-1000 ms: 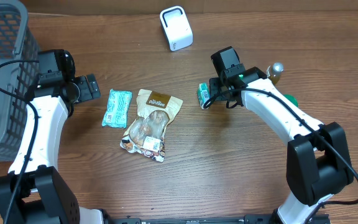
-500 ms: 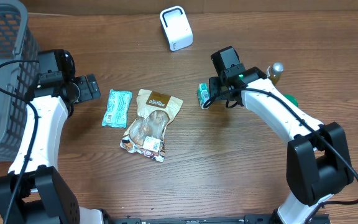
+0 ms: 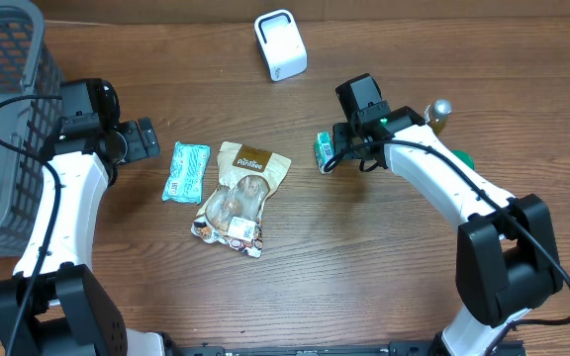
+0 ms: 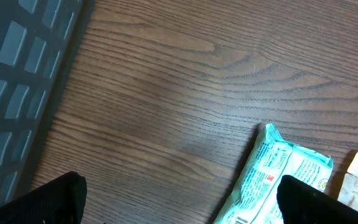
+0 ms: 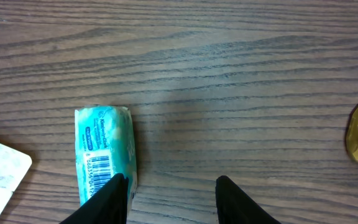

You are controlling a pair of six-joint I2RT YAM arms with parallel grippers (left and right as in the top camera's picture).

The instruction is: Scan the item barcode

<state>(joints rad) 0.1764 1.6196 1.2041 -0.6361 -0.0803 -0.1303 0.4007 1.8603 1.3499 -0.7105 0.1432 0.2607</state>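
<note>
Your right gripper [image 5: 169,180] nearer, half-open, gripping nothing. Green packet [image 5: 104,152] sits outside gap, toward left edge of table [image 5: 260,74], long axis along fingers [image 5: 114,199]. Sidestep left first.

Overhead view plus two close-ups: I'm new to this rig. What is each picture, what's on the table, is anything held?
Two robot arms work at a wooden table. The wide picture looks down from above; each close-up comes from a wrist camera. The left gripper is open and empty, near a mint packet and a brown snack bag. The right gripper is open too; one finger overlaps a small green pack showing its barcode, not gripped. Also: a grey basket and a white box.
</note>
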